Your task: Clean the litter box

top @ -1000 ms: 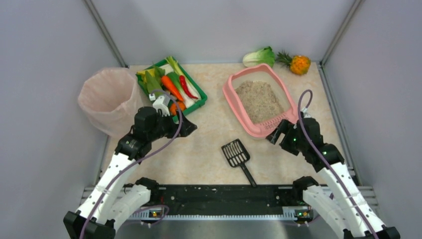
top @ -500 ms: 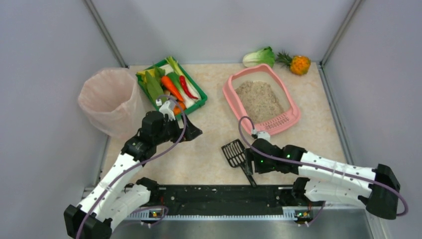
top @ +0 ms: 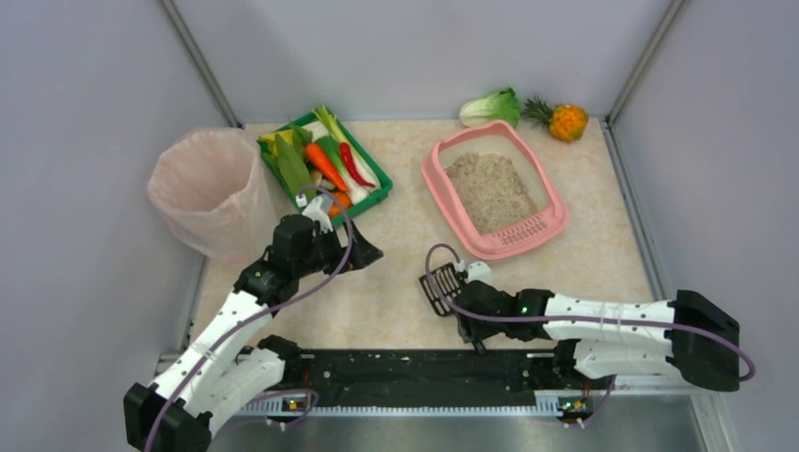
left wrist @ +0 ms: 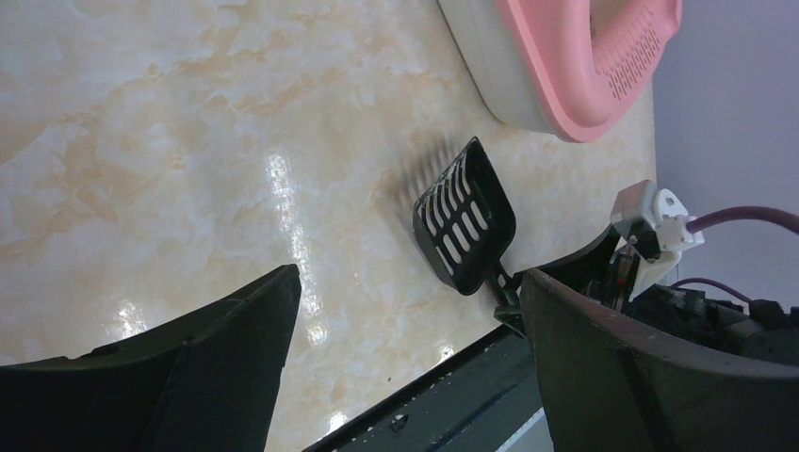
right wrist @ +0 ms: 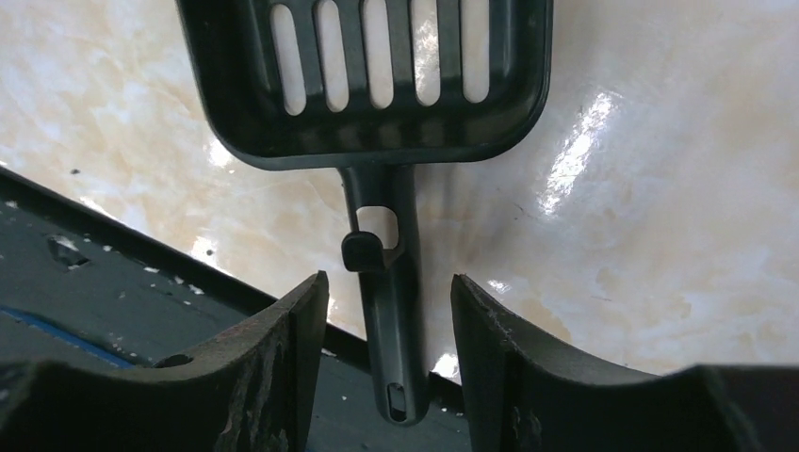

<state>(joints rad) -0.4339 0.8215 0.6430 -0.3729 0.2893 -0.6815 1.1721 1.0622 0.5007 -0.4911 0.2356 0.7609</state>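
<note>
1. The pink plastic litter box [top: 523, 233], a rounded-rectangular tray with a raised rim, is sitting on the far right part of the beige marble-patterned table [top: 396, 273]. Its slotted lip is facing the arms.
2. Grey-beige granular litter [top: 490, 188] is lying inside it.
3. A black plastic slotted scoop [top: 441, 285] is lying flat on the table, between the litter box and the arms' black base strip [top: 405, 367] and apart from the box. Its handle [right wrist: 386, 358] is pointing towards the strip and reaching over its edge.
4. The right gripper [top: 466, 322] is hanging low over that handle, with one finger on each side of it. In the right wrist view a gap is showing on both sides, so the jaws are standing released and are not clamping the handle.
5. The left gripper [top: 363, 252] is hovering over the table's left part, near the green plastic tray of vegetables [top: 377, 184]. Its jaws are spread wide and are holding nothing.
6. A round bin with a pink liner [top: 203, 188] is standing at the left edge.
7. A green leafy cabbage [top: 490, 106] and a small orange pineapple [top: 565, 122] are resting at the far edge, behind the litter box.
</note>
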